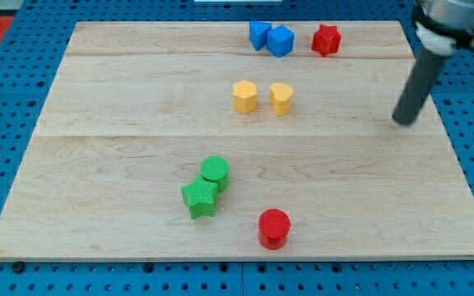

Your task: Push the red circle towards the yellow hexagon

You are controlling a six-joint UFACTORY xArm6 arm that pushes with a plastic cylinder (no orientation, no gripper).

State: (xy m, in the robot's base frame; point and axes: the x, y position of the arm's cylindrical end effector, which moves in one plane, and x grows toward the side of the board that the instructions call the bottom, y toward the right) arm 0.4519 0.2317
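Note:
The red circle point(274, 228) sits near the view's bottom edge of the wooden board, a little right of centre. The yellow hexagon point(244, 96) stands in the upper middle, with a yellow heart-like block point(281, 99) just to its right. My tip point(402, 122) is at the view's right side of the board, far from the red circle and well right of the yellow blocks, touching no block.
A green circle point(215, 172) and a green star point(200, 198) touch each other left of the red circle. Two blue blocks point(259, 35) point(281, 40) and a red star point(326, 39) sit near the top edge. The wooden board point(105, 123) lies on a blue pegboard.

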